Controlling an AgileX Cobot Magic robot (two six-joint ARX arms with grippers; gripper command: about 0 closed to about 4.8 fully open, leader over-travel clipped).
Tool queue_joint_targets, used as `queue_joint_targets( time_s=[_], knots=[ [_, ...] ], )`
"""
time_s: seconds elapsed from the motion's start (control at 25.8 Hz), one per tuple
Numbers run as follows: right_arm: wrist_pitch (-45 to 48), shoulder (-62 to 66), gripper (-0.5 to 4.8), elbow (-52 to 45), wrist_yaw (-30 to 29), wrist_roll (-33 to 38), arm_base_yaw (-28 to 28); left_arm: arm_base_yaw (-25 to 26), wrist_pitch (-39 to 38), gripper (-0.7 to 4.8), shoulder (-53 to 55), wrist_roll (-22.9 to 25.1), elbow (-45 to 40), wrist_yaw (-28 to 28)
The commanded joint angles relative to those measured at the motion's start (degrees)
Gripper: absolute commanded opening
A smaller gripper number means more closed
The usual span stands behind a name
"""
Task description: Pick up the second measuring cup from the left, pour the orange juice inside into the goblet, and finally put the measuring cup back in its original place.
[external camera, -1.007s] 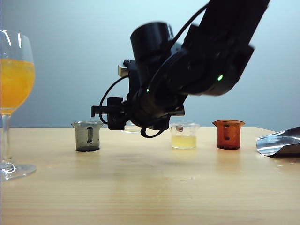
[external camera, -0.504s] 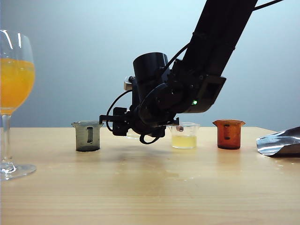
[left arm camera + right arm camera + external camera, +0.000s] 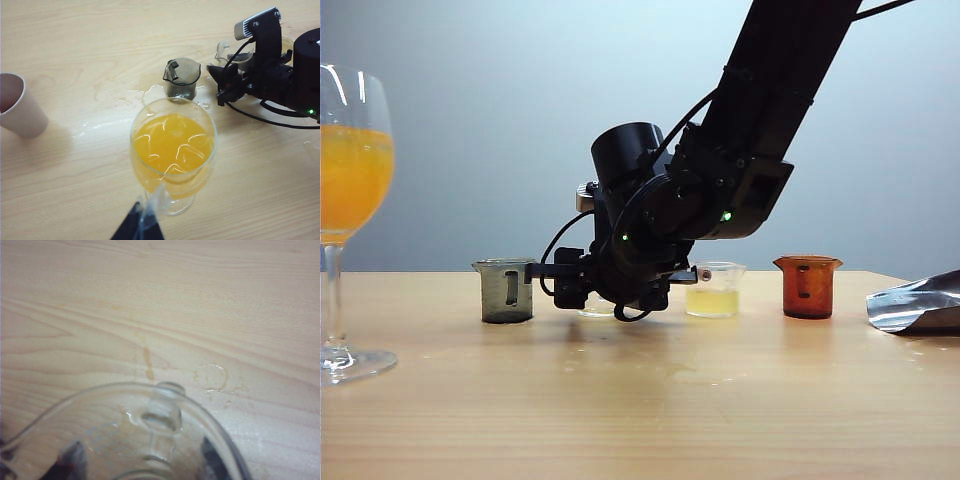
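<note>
Black and low over the desk, the right gripper sits between the smoky grey cup and the yellow-liquid cup, its jaws clamped on the measuring cup. In the right wrist view the clear cup fills the near part of the frame, rim and spout ahead of the fingers, no juice to be seen in it. From the exterior view only a sliver of the cup shows under the gripper, right down at the desk; I cannot tell whether it touches. Small wet drops lie on the wood beside it. An amber cup stands nearer the desk's right edge, a silver foil pouch beyond it. The left gripper holds nothing; the goblet, which carries the orange juice, stands by the left edge. A paper cup stands upright nearby.
</note>
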Motion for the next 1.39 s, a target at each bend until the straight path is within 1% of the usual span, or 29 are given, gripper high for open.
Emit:
queue_joint_targets(
  time_s=[0.04, 0.08, 0.12, 0.35, 0.62, 0.85, 0.97, 1.16, 1.24, 1.39],
  knots=[
    [0.2, 0.2, 2.90, -0.1, -0.1, 0.6, 0.1, 0.0, 0.8, -0.03, -0.1, 0.0, 0.2, 0.1],
    [0.7, 0.0, 4.02, -0.1, -0.1, 0.7, 0.1, 0.0, 0.8, -0.03, -0.1, 0.0, 0.2, 0.1],
    [0.7, -0.3, 4.79, -0.1, -0.1, 0.7, 0.1, 0.0, 0.8, -0.03, -0.1, 0.0, 0.2, 0.1],
    [0.6, -1.0, 4.79, -0.1, -0.1, 0.6, 0.9, 0.0, 0.8, -0.03, -0.1, 0.0, 0.2, 0.1],
    [-6.5, -3.5, 4.79, -0.2, 0.0, 0.6, 1.8, 0.0, 0.8, -0.03, -0.1, 0.0, 0.2, 0.1],
    [-6.5, -4.8, 4.79, -0.2, 0.4, 0.4, 2.3, 0.0, 0.8, -0.03, -0.1, 0.0, 0.2, 0.1],
    [-4.1, -4.9, 4.79, -0.2, 0.7, -1.4, 2.1, 0.0, 0.8, -0.03, -0.1, 0.0, 0.2, 0.1],
    [-4.5, -4.8, 4.79, -0.2, 1.9, -1.4, 1.9, 0.0, 0.8, -0.03, -0.1, 0.0, 0.2, 0.1],
    [-4.3, -4.7, 4.79, -0.2, 3.0, -1.3, 1.5, 0.0, 0.8, -0.03, -0.1, 0.0, 0.2, 0.1],
    [-4.4, -4.3, 4.79, -0.2, 2.9, -1.3, 0.6, 0.0, 0.8, -0.03, -0.1, 0.0, 0.2, 0.1]
  ],
)
